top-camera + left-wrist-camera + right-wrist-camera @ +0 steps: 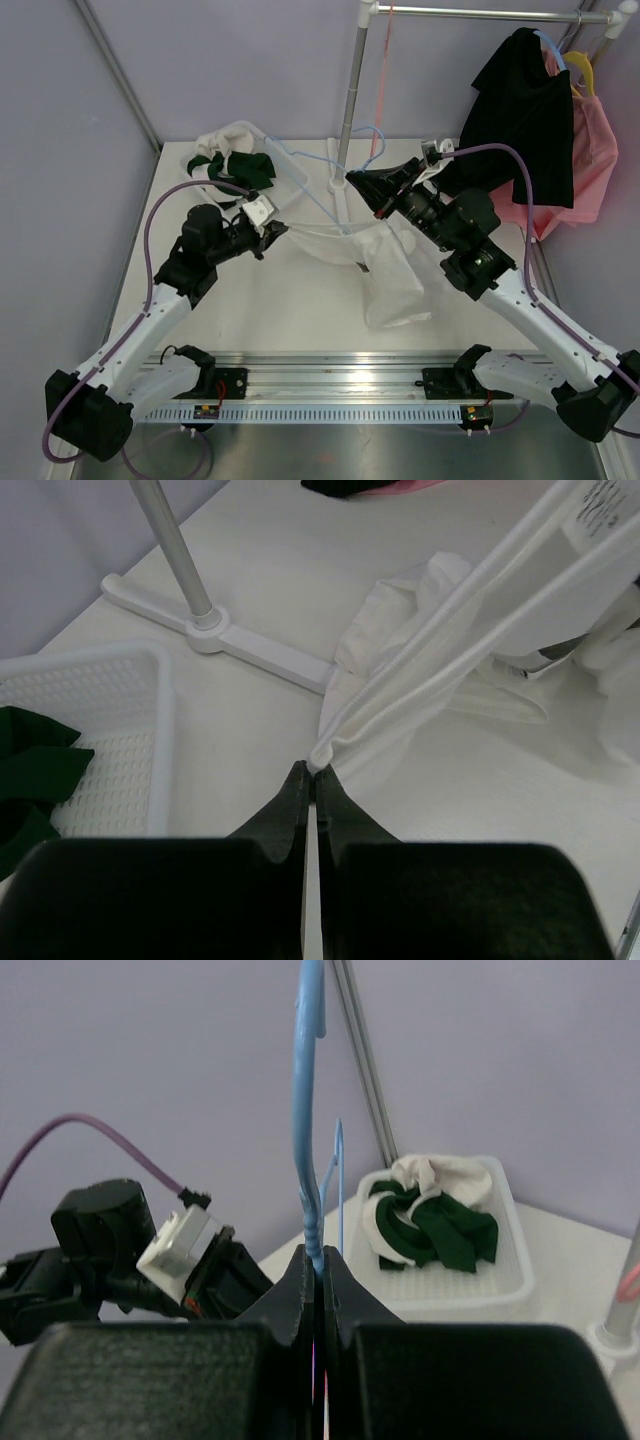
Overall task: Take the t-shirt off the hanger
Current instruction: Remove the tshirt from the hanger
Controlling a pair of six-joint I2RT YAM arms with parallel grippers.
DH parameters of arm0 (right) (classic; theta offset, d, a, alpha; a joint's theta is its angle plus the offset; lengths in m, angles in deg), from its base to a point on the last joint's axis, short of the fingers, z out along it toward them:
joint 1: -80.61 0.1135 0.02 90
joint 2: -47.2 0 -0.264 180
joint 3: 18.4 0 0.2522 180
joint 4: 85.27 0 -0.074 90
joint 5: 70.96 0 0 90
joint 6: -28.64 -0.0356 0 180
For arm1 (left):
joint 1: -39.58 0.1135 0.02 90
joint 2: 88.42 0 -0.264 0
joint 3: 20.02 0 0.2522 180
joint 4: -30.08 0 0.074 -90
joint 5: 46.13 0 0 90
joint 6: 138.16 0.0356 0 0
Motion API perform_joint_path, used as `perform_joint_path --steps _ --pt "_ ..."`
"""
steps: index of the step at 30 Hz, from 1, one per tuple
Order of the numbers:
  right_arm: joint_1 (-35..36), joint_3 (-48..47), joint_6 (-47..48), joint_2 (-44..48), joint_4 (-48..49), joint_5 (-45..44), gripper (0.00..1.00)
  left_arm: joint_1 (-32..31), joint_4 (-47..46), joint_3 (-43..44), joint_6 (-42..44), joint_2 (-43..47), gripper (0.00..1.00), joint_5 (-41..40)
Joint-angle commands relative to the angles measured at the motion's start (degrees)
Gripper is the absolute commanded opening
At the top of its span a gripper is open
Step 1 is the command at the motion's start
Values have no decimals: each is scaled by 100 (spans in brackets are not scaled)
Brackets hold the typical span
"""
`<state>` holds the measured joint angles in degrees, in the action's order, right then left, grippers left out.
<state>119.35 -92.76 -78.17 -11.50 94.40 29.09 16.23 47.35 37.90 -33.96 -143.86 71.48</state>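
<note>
The white t-shirt (392, 272) is stretched between the arms and droops onto the table at mid right. My left gripper (276, 231) is shut on its edge; in the left wrist view the gripper (313, 771) pinches a fold of the taut t-shirt (470, 640). The light blue hanger (318, 183) is raised above the table. My right gripper (352, 181) is shut on it, and the right wrist view shows the gripper (318, 1256) clamped on the hanger's neck (308, 1110). How much of the shirt is still on the hanger is hard to tell.
A white basket (214, 146) with green and white clothes stands at the back left, also in the right wrist view (470, 1285). A clothes rack pole (350, 90) rises at the back, with its base (250, 652) on the table. Black (525, 110) and pink (592, 150) garments hang at right.
</note>
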Motion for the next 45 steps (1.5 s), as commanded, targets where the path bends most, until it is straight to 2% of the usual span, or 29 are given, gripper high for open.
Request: perform_joint_path --steps 1,7,10,16,20,24,28,31,35,38,39,41,42,43,45 --pt "37 83 -339 -307 1775 67 0 -150 -202 -109 380 270 0 587" --pt "37 -4 -568 -1002 2945 226 0 -775 -26 -242 892 341 0 113" --pt "37 -92 -507 -1065 2832 130 0 -811 -8 -145 892 148 0 -168" --pt "37 162 29 -364 2665 24 0 -829 133 189 805 -536 0 -809" --pt "37 355 398 357 2156 -160 0 -724 -253 251 400 -757 0 -2117" --pt "37 951 565 1148 2304 -424 0 -311 -324 373 -38 -696 0 -2278" --pt "37 1453 540 1956 2576 -862 0 313 -27 655 -268 -819 0 -1699" --pt "37 1998 399 2239 3392 -1241 0 323 62 699 -216 -933 0 -1356" --pt "37 2289 311 2345 4026 -1557 0 340 -34 717 -303 -977 0 -2064" --pt "37 2430 276 2363 4255 -1620 0 428 -8 725 -312 -925 0 -1858" --pt "37 2343 328 2363 4195 -1567 0 428 1 734 -338 -925 0 -1856" --pt "37 2028 398 2328 3205 -1462 0 428 18 752 -382 -907 0 -2057" --pt "37 1582 442 2284 2722 -1444 0 446 -16 726 -426 -890 0 -2206" --pt "37 1377 451 2258 1847 -1444 0 472 -147 656 -453 -776 0 -2521" --pt "37 1026 495 2240 1287 -1383 0 594 -315 533 -540 -601 0 -2909"
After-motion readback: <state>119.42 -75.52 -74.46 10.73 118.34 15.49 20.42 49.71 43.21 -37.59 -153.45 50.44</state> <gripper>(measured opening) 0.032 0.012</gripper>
